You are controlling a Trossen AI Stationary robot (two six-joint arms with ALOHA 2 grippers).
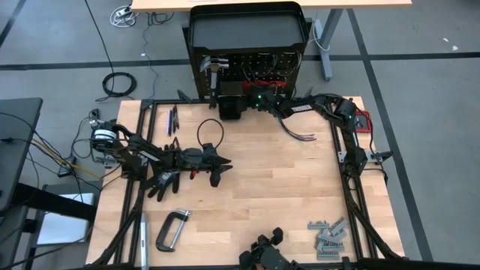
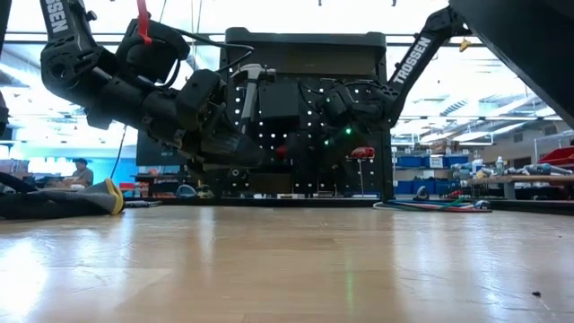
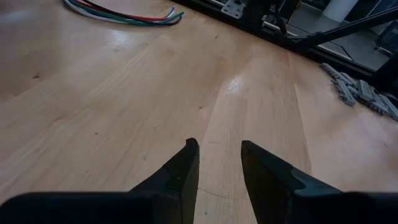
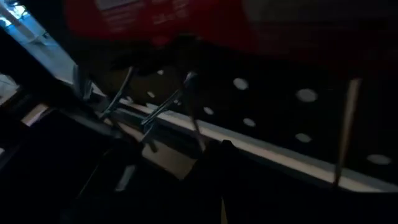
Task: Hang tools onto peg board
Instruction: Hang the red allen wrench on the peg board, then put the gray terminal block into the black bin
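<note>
The left pincer (image 1: 218, 166) hovers over the wooden surface (image 1: 285, 187), its fingers (image 3: 177, 174) spread and holding nothing. The right pincer (image 1: 259, 101), pressed together, reaches the peg board (image 1: 255, 71) at the surface's far edge, where a hammer (image 1: 215, 69) hangs. A C-clamp (image 1: 171, 229) and grey metal pieces (image 1: 328, 236) lie near the front edge.

The left arm reaches in from the table's left edge toward the middle, held low over the surface, and its left gripper (image 3: 219, 163) has two dark fingers (image 3: 180, 168) parted with an empty gap between them. The right arm stretches from the right side across to the far middle, where the right gripper (image 1: 259, 101) is closed, fingers together.
</note>
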